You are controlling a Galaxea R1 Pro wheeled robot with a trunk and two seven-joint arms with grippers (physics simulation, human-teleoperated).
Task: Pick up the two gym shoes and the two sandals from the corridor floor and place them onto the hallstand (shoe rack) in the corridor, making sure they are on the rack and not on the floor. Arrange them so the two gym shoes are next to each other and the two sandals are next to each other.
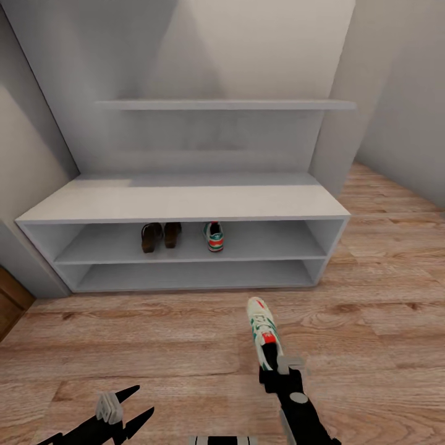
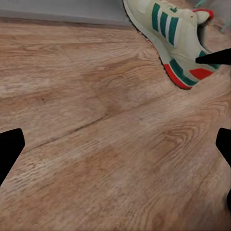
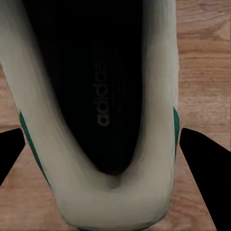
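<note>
The hallstand stands ahead against the wall. In its upper slot lie the two dark brown sandals side by side, with one gym shoe just to their right. The other gym shoe points toe-first at the rack over the corridor floor. My right gripper is shut on its heel, one finger on each side. Whether its sole touches the floor I cannot tell. My left gripper hangs open and empty above bare planks, left of that shoe.
The rack's lower slot is bare, and so is its flat top. A floating grey shelf hangs above. Grey walls close in on both sides; the floor runs on to the right. A wooden door edge shows at the left.
</note>
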